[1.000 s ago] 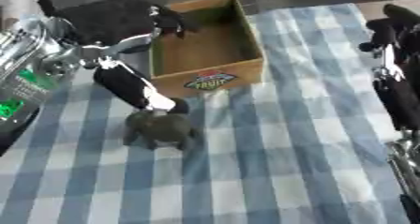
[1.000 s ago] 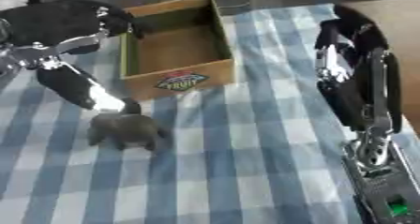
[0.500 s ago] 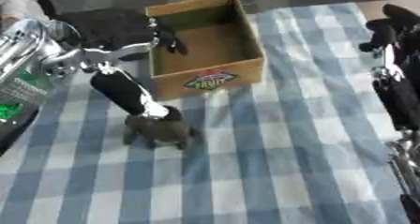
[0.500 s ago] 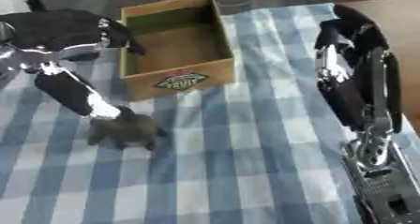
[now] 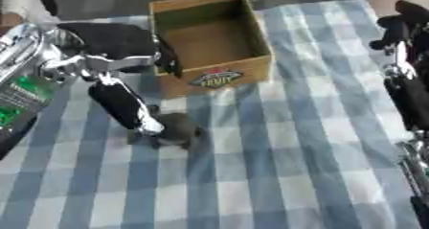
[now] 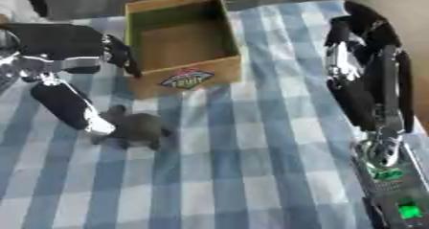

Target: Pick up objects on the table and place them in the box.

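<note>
Right now the small grey toy animal [image 5: 174, 129] sits on the blue-and-white checked tablecloth [image 5: 276, 166], just in front of the cardboard box [image 5: 211, 41] and a little toward the robot's left, and it is not yet lifted. The left hand [image 5: 126, 106] reaches down to it with one long dark digit, whose pale tip touches or nearly touches the toy's left flank; the other fingers lie back beside the box's left wall, fairly straight as far as I can tell, and nothing is curled round the toy. The right hand [image 6: 368, 70] hangs idle well apart at the right edge, its fingers relaxed and holding nothing.

As I judge it, the main risk is a push instead of a pick: with contact on one side only, the soft toy may slide or roll across the cloth, away from the fingers. The cloth itself may bunch under a dragging fingertip. The fingers near the box wall may also nudge the light box sideways as the hand closes. If lifted by a shallow pinch, the toy may drop short of the box's open top
</note>
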You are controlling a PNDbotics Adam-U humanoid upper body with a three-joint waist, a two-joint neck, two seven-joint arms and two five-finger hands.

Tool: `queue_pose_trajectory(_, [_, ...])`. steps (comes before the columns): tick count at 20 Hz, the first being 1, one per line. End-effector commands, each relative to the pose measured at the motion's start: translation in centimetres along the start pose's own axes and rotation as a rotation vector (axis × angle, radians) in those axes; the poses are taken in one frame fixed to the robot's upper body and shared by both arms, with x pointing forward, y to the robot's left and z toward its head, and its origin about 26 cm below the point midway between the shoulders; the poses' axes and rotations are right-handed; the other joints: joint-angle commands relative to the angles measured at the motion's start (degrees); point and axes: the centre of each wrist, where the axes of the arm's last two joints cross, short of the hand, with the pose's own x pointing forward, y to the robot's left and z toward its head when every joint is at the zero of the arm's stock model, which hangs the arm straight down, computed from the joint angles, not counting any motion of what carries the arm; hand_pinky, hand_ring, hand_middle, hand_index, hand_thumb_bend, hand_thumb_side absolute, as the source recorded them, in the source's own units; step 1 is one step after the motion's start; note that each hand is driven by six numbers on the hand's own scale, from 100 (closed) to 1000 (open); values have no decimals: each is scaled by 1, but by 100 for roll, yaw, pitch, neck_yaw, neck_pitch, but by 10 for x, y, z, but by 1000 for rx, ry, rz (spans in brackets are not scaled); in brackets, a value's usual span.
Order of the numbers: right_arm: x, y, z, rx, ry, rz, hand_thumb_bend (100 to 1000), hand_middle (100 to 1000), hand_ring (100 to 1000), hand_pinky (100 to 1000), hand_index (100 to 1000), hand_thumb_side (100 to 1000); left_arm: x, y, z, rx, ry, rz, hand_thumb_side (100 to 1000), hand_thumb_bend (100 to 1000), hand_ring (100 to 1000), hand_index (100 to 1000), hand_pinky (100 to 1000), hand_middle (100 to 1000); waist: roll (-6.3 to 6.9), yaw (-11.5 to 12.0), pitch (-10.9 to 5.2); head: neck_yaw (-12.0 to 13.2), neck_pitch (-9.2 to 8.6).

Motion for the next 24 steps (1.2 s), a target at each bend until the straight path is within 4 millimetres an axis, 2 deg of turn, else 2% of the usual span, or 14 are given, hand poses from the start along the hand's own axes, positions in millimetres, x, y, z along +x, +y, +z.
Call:
queue_pose_trajectory(1, [7,-3,-6,-4,-35,-3,129,656,801,646,842,619,-3,8,13,7,23,-4,565,623,775,809,858,709,-35,-2,-76,64,118])
queue_pose_trajectory(14, [9,-2,-9,-6,-43,-11,128,656,802,647,841,617,-2,-2,8,-9,49,54,550,573,750,789,833,691,-135,-14,7,121,63])
queue_pose_trajectory(20, [10,-1,-10,-7,-47,-17,129,656,802,647,840,616,-3,-8,0,-7,82,67,512,536,747,796,827,711,-187,-25,39,135,-36])
queue_pose_trajectory(24, [10,-1,-10,-4,-46,-20,128,655,802,647,840,615,-4,-13,-8,-9,100,53,455,481,758,825,829,752,-208,-27,54,143,-91])
